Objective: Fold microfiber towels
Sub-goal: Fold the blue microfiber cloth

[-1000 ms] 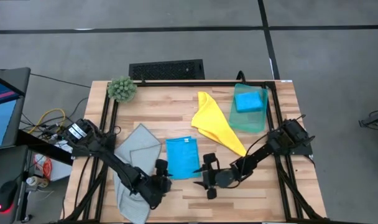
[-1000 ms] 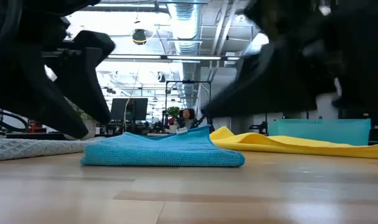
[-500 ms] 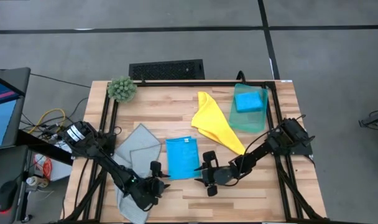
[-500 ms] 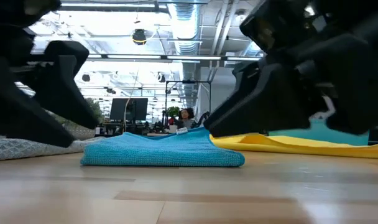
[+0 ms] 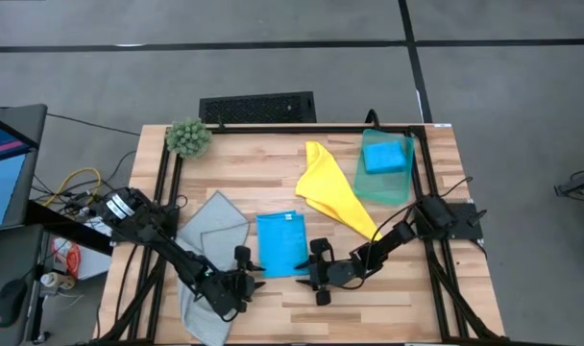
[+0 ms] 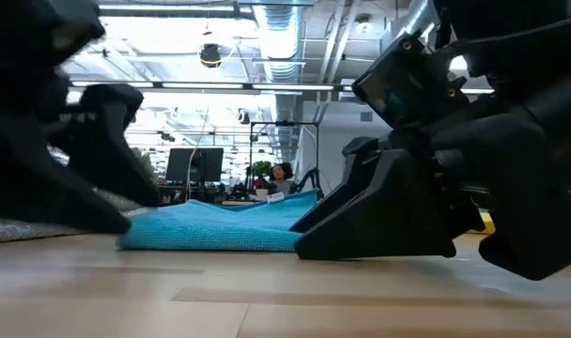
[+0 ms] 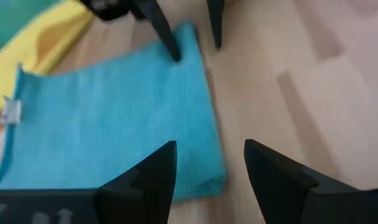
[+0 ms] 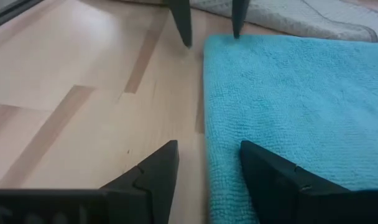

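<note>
A folded bright blue towel [image 5: 282, 243] lies flat on the wooden table [image 5: 273, 168]. My left gripper [image 5: 254, 272] stands open and low at the towel's near left corner [image 7: 209, 177], one finger over the cloth and one over bare wood. My right gripper [image 5: 309, 272] stands open and low at its near right corner, with the towel's side edge [image 8: 205, 118] between the fingers. In the low view my right gripper [image 6: 361, 225] hides the towel's right end. A grey towel [image 5: 207, 252] lies under my left arm. My left gripper is open astride the blue towel's near left corner [image 7: 201, 155], slanting down from the near left. I cannot tell whether its fingers touch the cloth. My right gripper is open astride the towel's right edge [image 8: 207, 162], slanting down from the near right. I cannot tell whether it touches.
A yellow towel [image 5: 332, 197] lies behind my right arm. Farther right a teal bin holds a small folded blue towel [image 5: 385, 156]. A fuzzy green plant [image 5: 187, 137] stands at the far left corner. Bare wood lies along the near edge [image 5: 369, 308].
Both grippers have come down close to the tabletop at the blue towel's near corners. My left gripper has tipped up, nearer to level. My right gripper now covers the towel's right end in the low view. The towel lies where it was.
</note>
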Robot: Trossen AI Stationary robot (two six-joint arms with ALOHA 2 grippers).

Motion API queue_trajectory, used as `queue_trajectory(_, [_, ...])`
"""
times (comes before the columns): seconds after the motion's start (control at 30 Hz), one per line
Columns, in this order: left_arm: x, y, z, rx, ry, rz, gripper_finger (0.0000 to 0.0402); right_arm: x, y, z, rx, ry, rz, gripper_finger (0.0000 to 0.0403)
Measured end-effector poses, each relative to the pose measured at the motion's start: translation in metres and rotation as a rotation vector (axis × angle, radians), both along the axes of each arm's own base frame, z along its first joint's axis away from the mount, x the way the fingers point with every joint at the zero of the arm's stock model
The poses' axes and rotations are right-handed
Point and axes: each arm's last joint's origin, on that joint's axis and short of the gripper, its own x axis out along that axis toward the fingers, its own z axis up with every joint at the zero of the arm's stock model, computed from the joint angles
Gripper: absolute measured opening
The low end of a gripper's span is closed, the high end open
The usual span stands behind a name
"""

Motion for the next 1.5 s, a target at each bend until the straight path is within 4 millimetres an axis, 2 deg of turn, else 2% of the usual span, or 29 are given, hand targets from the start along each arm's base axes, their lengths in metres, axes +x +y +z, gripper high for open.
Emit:
queue_trajectory(0.23, [0.007,0.001,-0.023,0.004,-0.003,0.039,0.0182,-0.002,0.003,-0.001,0.009,0.012,0.0,0.02])
queue_trajectory(0.4, [0.005,0.003,-0.026,-0.017,0.018,0.074,0.0173,-0.003,0.003,-0.003,0.04,0.028,-0.047,0.0186])
queue_trajectory(0.5, [0.004,0.004,-0.027,-0.028,0.037,0.073,0.0149,-0.004,0.003,-0.004,0.039,0.035,-0.048,0.0168])
queue_trajectory(0.87, [0.006,0.0,-0.027,-0.037,0.051,0.04,0.002,-0.006,0.007,-0.003,0.067,0.021,-0.057,0.0081])
queue_trajectory(0.93, [0.008,-0.005,-0.022,-0.03,0.036,0.03,0.0007,-0.008,0.011,0.001,0.07,0.016,-0.049,0.0059])
queue_trajectory(1.03, [0.009,-0.011,-0.015,-0.031,0.038,-0.002,0.0008,-0.012,0.016,0.01,0.071,0.011,-0.035,0.0028])
queue_trajectory(1.13, [0.011,-0.017,-0.001,-0.056,0.023,-0.007,0.001,-0.014,0.02,0.026,0.07,-0.028,-0.022,0.0009])
queue_trajectory(1.27, [0.014,-0.02,0.017,-0.071,0.001,0.002,0.0006,-0.015,0.018,0.046,0.056,-0.065,-0.062,0.0022])
queue_trajectory(1.5, [0.014,-0.007,0.038,0.022,-0.032,0.1,0.0007,-0.006,-0.01,0.071,0.017,-0.079,-0.188,0.003])
